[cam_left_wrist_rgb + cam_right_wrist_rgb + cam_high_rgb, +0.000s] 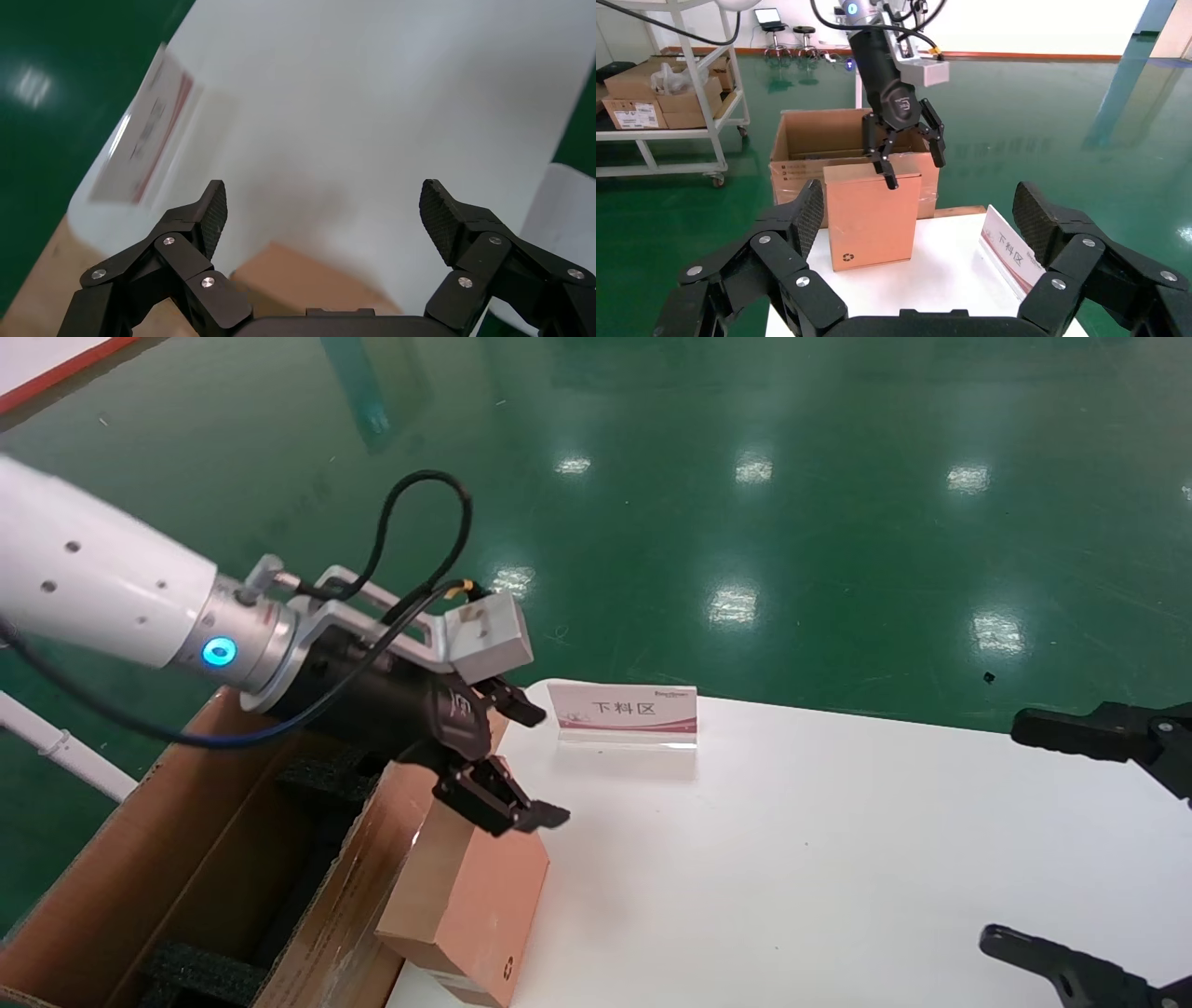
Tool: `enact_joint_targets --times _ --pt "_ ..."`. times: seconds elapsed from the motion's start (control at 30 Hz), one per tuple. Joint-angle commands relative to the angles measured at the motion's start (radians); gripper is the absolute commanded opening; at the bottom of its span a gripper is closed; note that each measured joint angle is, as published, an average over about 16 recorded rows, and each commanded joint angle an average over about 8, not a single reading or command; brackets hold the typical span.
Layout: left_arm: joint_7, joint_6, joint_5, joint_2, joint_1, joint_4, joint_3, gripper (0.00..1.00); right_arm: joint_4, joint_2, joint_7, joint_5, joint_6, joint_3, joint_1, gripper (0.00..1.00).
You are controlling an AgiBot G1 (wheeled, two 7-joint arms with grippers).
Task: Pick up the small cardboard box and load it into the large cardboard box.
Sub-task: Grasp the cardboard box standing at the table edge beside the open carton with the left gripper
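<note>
The left gripper [521,766] hangs just above the small box [470,905], its fingers [211,214] spread wide and holding nothing. The small box stands at the table [838,859] edge, leaning on the big box [140,859]. The right gripper [1052,845] waits far off, fingers wide apart too.

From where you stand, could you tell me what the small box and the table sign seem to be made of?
The small box looks like matte pinkish-brown cardboard, plain faces with a printed recycling mark. The table sign seems to be a printed card in a clear, glossy plastic holder, probably acrylic.
</note>
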Motion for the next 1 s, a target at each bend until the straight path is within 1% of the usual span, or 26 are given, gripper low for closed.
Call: enact_joint_targets --times 0.03,0.27,0.47,0.7,1.0 --pt "-0.048 0.003 0.036 0.013 -0.050 -0.001 0.054 1.00 0.000 0.000 0.000 0.000 0.000 0.000 0.000 1.00" --pt "-0.231 0.004 0.092 0.036 -0.183 -0.002 0.240 1.00 0.000 0.000 0.000 0.000 0.000 -0.001 0.000 1.00" --pt "-0.348 0.001 0.083 0.047 -0.270 -0.004 0.378 1.00 0.000 0.000 -0.001 0.001 0.000 -0.001 0.000 1.00" --pt "-0.431 -0.003 0.044 0.064 -0.349 -0.005 0.511 1.00 0.000 0.001 -0.001 0.001 0.001 -0.002 0.000 1.00" --pt "-0.498 -0.009 -0.002 0.088 -0.437 -0.007 0.658 1.00 0.000 0.001 -0.001 0.002 0.001 -0.002 0.000 1.00"
